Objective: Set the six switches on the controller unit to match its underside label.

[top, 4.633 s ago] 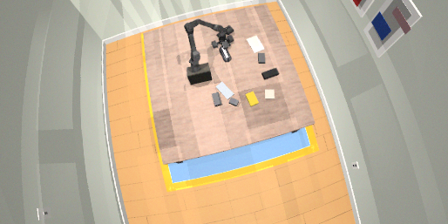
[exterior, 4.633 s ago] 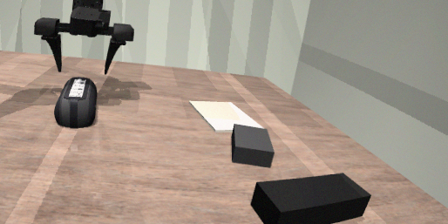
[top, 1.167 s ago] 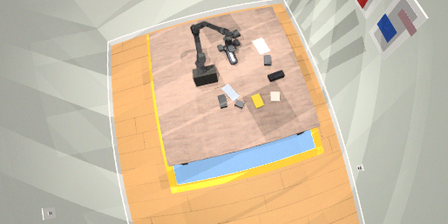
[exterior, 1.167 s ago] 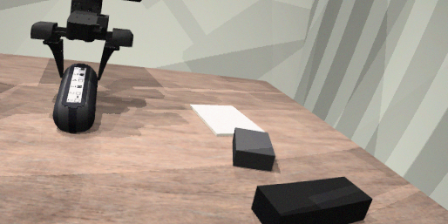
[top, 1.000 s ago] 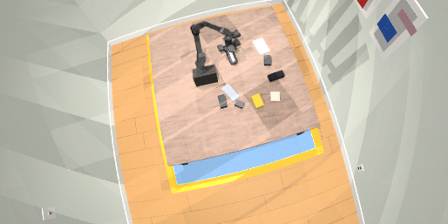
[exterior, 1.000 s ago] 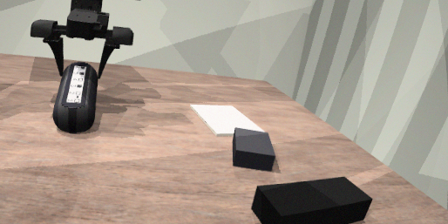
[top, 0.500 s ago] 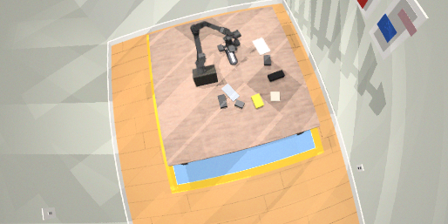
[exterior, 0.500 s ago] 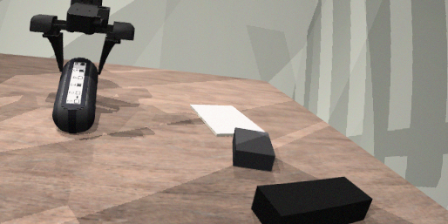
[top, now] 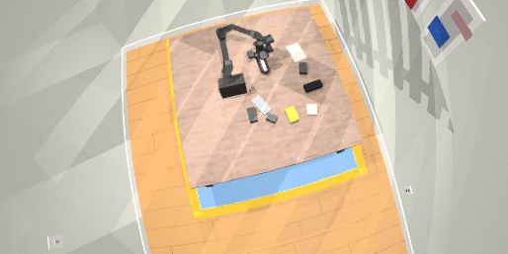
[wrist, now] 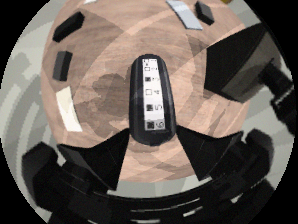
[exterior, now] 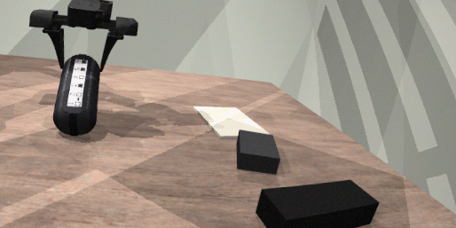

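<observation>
The dark controller unit (top: 265, 67) (exterior: 76, 119) (wrist: 136, 100) is tilted steeply, its underside facing the wrist camera and the exterior view. My gripper (top: 260, 55) (exterior: 82, 69) (wrist: 153, 129) is shut on the sides of its raised end, by number 6. The far end is low, at or just above the bench; contact is unclear. The white label (exterior: 76, 90) (wrist: 150, 100) shows squares 3, 5 and 6 filled and 1, 2 and 4 empty. The rocker switches face away and are hidden.
A cream plate (top: 296, 52) (exterior: 231, 121) (wrist: 69, 110), a dark grey block (top: 302, 68) (exterior: 257, 148) (wrist: 62, 66) and a black block (top: 312, 86) (exterior: 319, 201) lie to one side. A pale plate (top: 261, 105), a yellow block (top: 292, 114), a white square (top: 311, 110) and two small dark blocks lie farther off.
</observation>
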`<state>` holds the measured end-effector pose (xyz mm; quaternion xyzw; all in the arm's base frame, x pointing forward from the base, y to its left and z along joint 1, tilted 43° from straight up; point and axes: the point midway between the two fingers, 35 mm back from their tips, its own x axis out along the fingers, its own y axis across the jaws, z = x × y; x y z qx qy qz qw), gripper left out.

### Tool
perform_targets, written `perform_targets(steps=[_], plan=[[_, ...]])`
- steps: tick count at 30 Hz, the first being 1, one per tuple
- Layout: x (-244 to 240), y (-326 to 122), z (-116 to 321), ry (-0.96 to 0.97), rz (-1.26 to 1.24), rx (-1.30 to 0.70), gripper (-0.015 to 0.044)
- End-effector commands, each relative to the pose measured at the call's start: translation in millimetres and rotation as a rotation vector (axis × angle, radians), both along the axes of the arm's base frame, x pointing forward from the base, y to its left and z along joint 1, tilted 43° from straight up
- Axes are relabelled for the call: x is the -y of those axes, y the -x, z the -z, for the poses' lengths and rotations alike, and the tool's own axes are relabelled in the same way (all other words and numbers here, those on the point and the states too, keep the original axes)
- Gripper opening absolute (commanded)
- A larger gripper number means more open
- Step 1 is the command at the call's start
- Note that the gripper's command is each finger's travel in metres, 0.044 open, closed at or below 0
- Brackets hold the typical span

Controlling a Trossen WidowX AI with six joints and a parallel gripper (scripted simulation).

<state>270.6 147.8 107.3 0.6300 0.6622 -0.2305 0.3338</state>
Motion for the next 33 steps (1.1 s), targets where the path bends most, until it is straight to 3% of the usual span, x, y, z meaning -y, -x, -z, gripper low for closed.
perform_targets(steps=[1,33], plan=[[5,-2,0,0.004,0.004,0.005,0.0335],[31,-5,1,0.006,0.004,0.005,0.0335]])
